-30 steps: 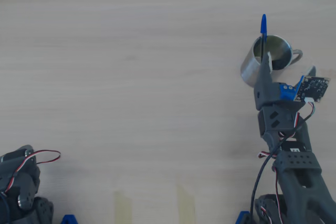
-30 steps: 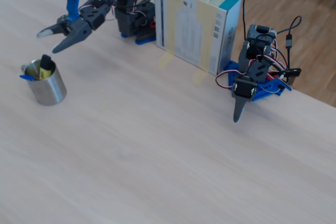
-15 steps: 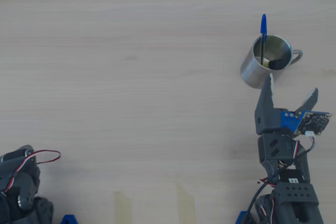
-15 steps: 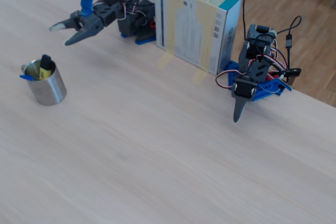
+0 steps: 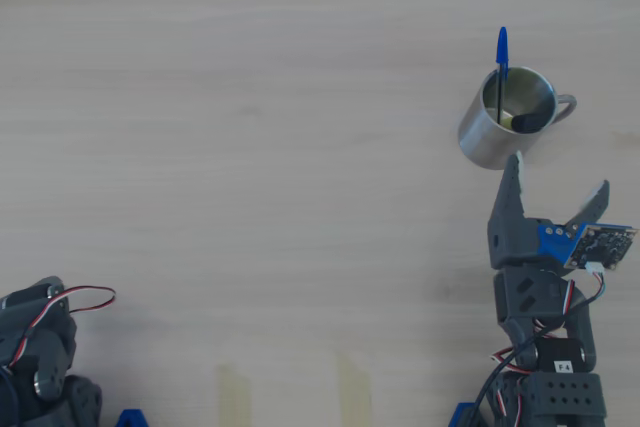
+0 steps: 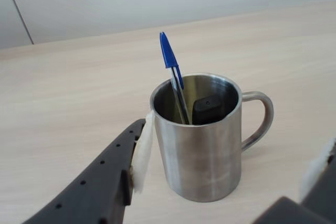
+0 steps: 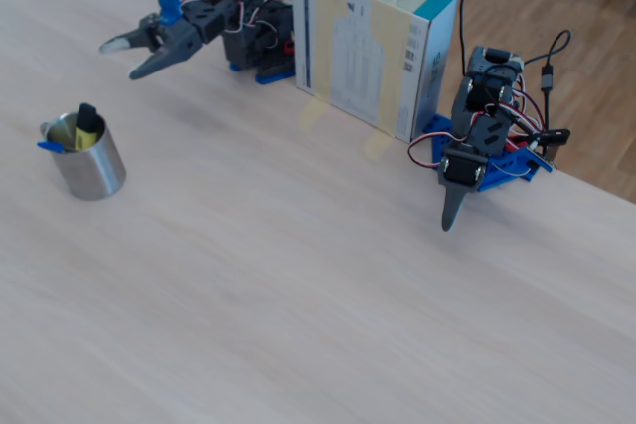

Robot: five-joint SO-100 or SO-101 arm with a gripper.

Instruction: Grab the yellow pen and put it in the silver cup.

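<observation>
Yellow pen (image 7: 87,125) stands cap-up inside the silver cup (image 5: 495,132) beside a blue ballpoint (image 5: 501,72); the gripper (image 5: 557,175), spread and empty, sits at the cup's five o'clock overhead.

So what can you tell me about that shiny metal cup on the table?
The silver cup looks like polished stainless steel, a plain cylinder with a small loop handle on one side. It stands upright on the pale wooden table. Inside stand the yellow pen, black cap up, and a thin blue-capped ballpoint leaning on the rim and sticking out above it. The open gripper sits just beside the cup, empty; in the wrist view one padded finger looks very close to the wall, perhaps touching.
</observation>
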